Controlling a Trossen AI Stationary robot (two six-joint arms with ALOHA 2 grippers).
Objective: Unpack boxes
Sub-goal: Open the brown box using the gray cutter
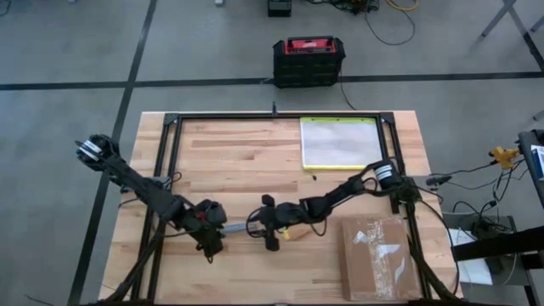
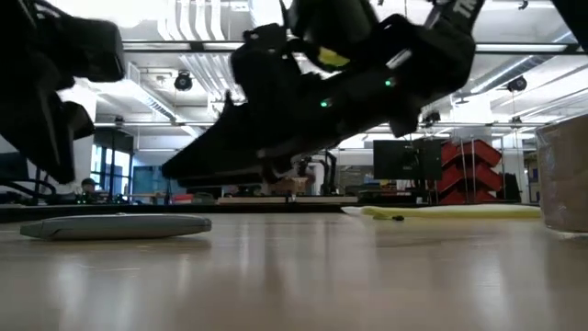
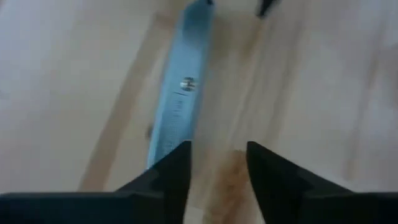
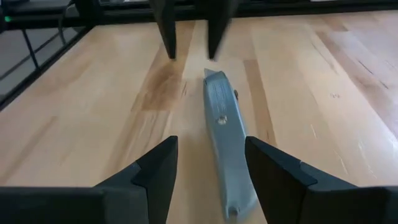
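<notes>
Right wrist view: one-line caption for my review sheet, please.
Right gripper open around a grey utility knife lying flat on the wooden table, left gripper facing it.

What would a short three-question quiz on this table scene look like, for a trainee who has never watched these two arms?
1. True or false: the utility knife lies flat on the table, with neither gripper closed on it.
2. Which thing lies on the table's far right part, as the high view shows it? A: a clear pouch; B: a metal bowl; C: a roll of string.
3. Fill in: the cardboard carton sits near the table's ____ right corner, by the high view.

Key
1. True. The knife rests on the wood between the left gripper and the right gripper, and both stand open.
2. A.
3. Near, with clear tape showing on its top.
</notes>
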